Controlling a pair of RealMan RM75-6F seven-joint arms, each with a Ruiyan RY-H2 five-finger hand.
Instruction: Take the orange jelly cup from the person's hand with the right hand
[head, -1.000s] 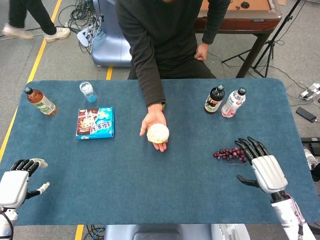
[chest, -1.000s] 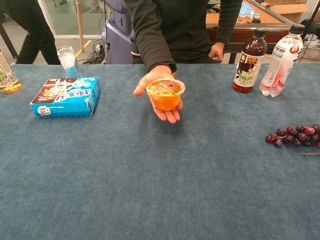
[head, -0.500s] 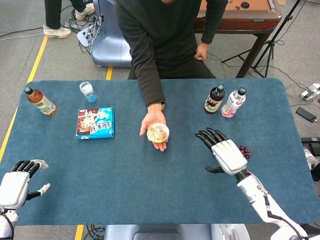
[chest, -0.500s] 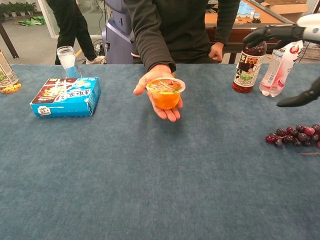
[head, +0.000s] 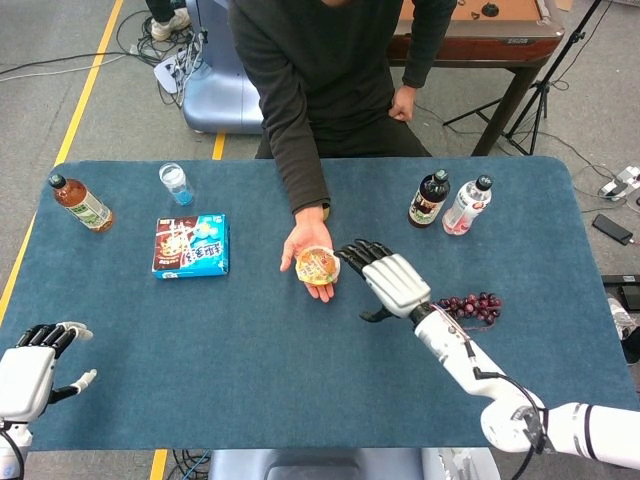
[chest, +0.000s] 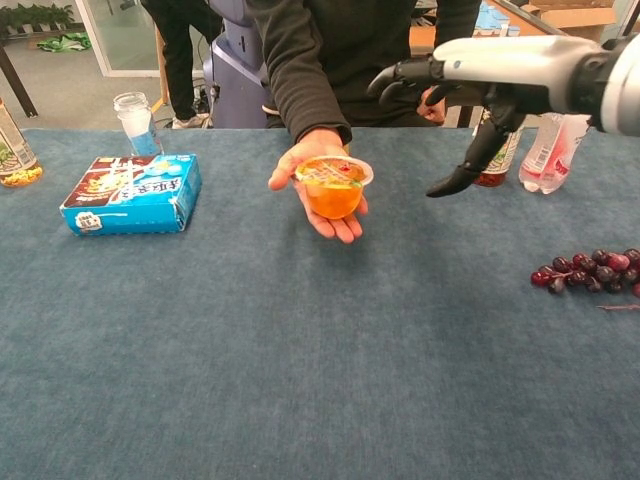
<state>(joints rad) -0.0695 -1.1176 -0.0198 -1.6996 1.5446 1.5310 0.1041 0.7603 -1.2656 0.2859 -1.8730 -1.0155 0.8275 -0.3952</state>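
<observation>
The orange jelly cup (head: 318, 266) (chest: 333, 188) sits upright on the person's open palm (head: 307, 245) (chest: 312, 160) over the middle of the blue table. My right hand (head: 388, 280) (chest: 470, 85) hovers open just to the right of the cup, fingers spread toward it and a small gap still between them. Nothing is in that hand. My left hand (head: 30, 355) hovers open at the table's near left corner, seen only in the head view.
A blue snack box (head: 191, 245) (chest: 132, 192) and a small water cup (head: 175, 183) lie left of the person's hand. A tea bottle (head: 82, 203) stands far left. Two bottles (head: 450, 202) (chest: 525, 120) stand back right, and purple grapes (head: 468, 304) (chest: 590, 268) lie right.
My right hand has swung left from the grapes across the table and now hangs beside the jelly cup. The person's palm and cup have stayed put, as has my left hand.
</observation>
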